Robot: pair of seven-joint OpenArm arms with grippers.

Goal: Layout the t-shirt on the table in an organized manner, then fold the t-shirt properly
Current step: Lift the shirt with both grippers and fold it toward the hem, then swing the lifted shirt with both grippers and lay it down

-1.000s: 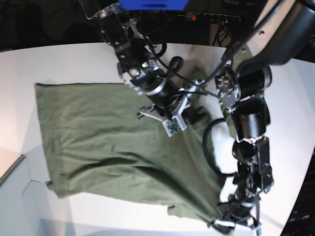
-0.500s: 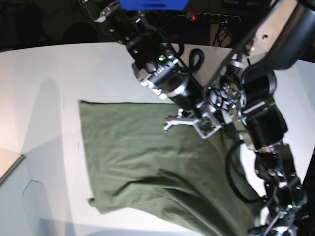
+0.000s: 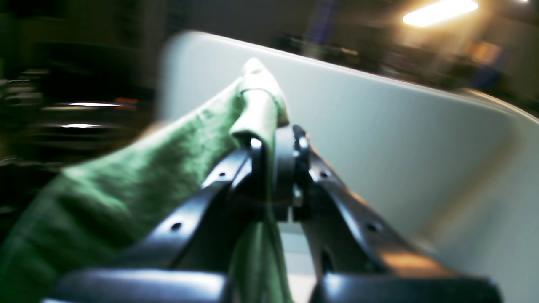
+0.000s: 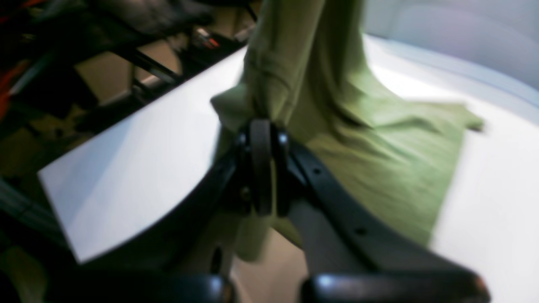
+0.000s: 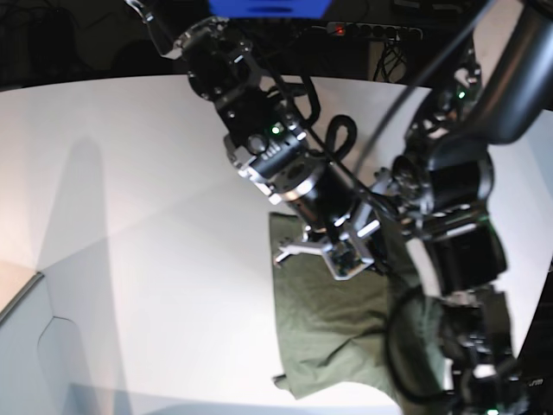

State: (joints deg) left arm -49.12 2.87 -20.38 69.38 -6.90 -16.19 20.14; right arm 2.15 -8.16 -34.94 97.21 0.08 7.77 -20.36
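Both grippers, left gripper [image 3: 276, 145] and right gripper [image 4: 262, 139], are clamped on the t-shirt [image 5: 333, 333], its rest trailing across the table [image 5: 130, 216].

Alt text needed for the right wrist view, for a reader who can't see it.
Blurred close-up: the right gripper, jaws shut, pinches a fold of the olive-green t-shirt, which rises out of the top of the frame. The rest of the shirt trails rumpled across the white table beyond.
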